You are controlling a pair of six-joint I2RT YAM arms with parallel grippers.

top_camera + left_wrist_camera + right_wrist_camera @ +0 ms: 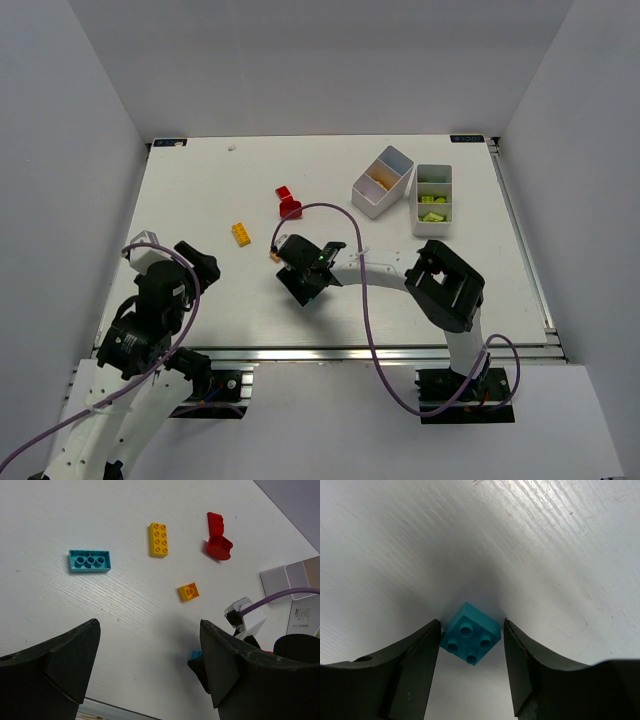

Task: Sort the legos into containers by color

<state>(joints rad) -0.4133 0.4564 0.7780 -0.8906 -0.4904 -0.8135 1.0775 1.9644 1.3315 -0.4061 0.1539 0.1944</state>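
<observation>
Your white table (200,190) carries two white divided plastic trays at its far right: an angled tray (366,201) and a straight tray (433,231) holding lime bricks (433,214). Your left gripper (148,639) hangs wide open, holding nothing. Your right gripper (471,625) brackets a small cyan four-stud brick (470,640) lying on the table, jaws at its corners. You cannot tell whether they pinch it. Loose nearby lie a cyan brick (89,561), a yellow eight-stud brick (158,540), red bricks (218,542) and a small orange brick (188,592).
</observation>
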